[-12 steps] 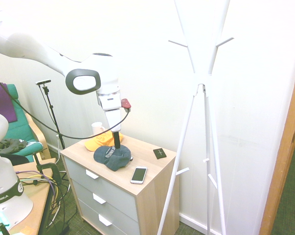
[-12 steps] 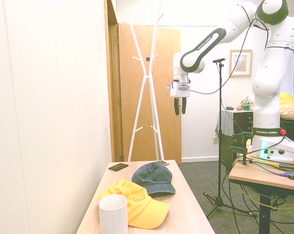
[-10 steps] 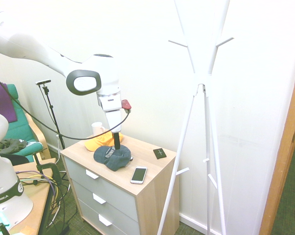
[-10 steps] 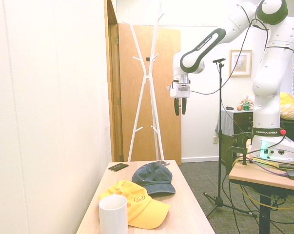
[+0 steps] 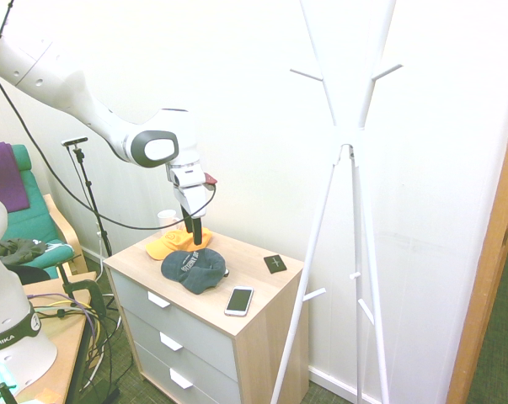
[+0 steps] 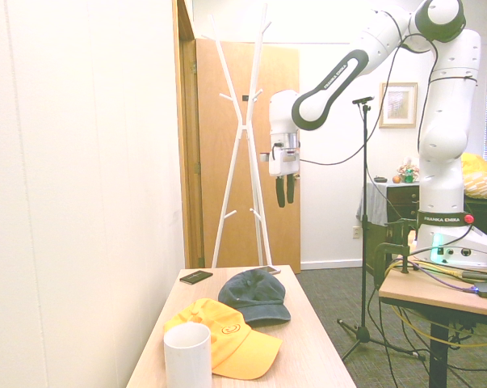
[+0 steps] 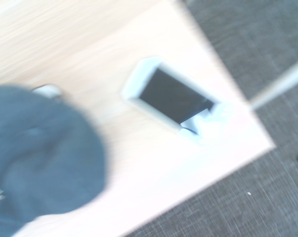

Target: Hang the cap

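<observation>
Currently I see the cap (image 5: 193, 268) lying flat on the light wooden top of a low drawer unit, which serves as the table (image 5: 252, 310). The cap sits near the middle of that top, not hung on anything. An orange-yellow cap (image 5: 174, 242) lies just beside it, toward the wall end, the two touching or very nearly so. A white mug (image 6: 187, 356) stands next to the orange-yellow cap. A white phone (image 5: 239, 300) lies screen-up near the front edge of the table, apart from the cap, and a small dark card (image 5: 275, 263) lies near the wall side. The wrist view is blurred; I can make out the cap (image 7: 37, 158), the phone (image 7: 172, 98) and grey carpet beyond the table edge.

The tool (image 5: 192, 232) hangs above the table, over the end with the phone, pointing down and holding nothing. In the second exterior view its fingers (image 6: 279, 191) stand slightly apart, a narrow gap visible between them.

Room: white walls, a white coat stand (image 5: 350, 160) just beside the table, its pegs bare. A wooden door (image 6: 239, 153) stands behind the coat stand in the second exterior view. A green armchair (image 5: 33, 220) with a purple cloth sits at the far side.
</observation>
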